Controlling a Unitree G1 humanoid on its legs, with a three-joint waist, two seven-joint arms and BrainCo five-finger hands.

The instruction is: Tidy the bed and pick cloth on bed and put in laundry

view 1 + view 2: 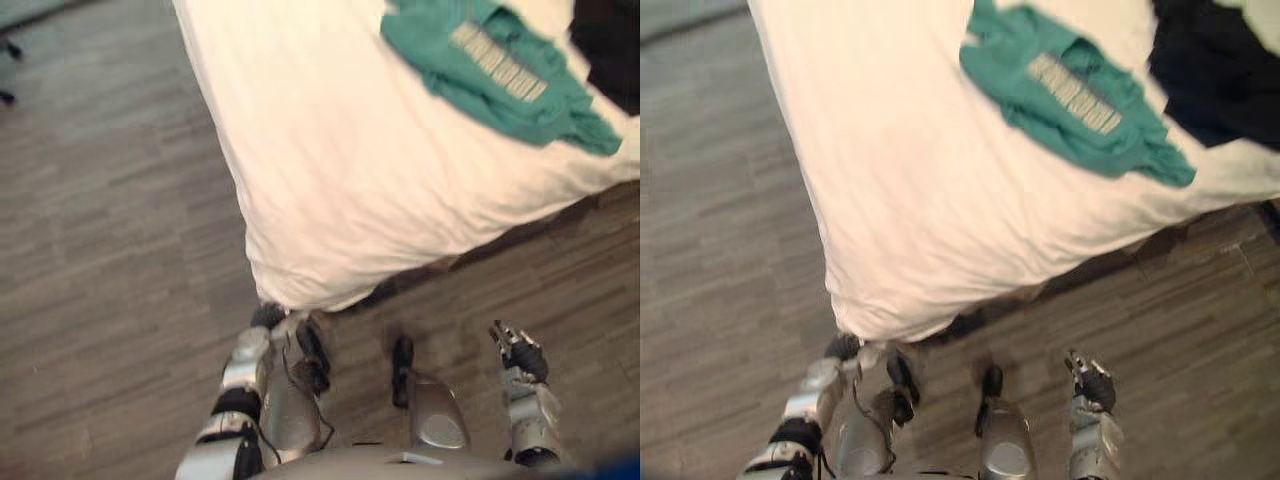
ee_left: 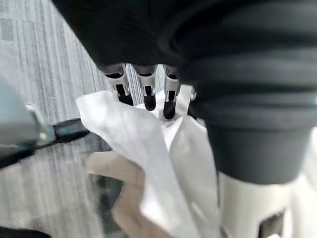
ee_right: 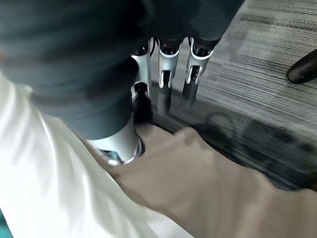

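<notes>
Your left hand [image 2: 149,95] is open at the sheet [image 1: 330,170] corner at 6 o'clock. Your right hand [image 1: 520,352] hangs empty with slack fingers at 5 o'clock. On the sheet at 1 o'clock, the green shirt [image 1: 500,70] looks light and floppy; grab its bunched middle.

Fairly bright, even room light from above washes the white sheet [image 1: 330,170] before me into a pale glare, a dark shadow gathers on the grey plank floor [image 1: 100,250] under its overhanging edge, and my wrist views look dimmer.
</notes>
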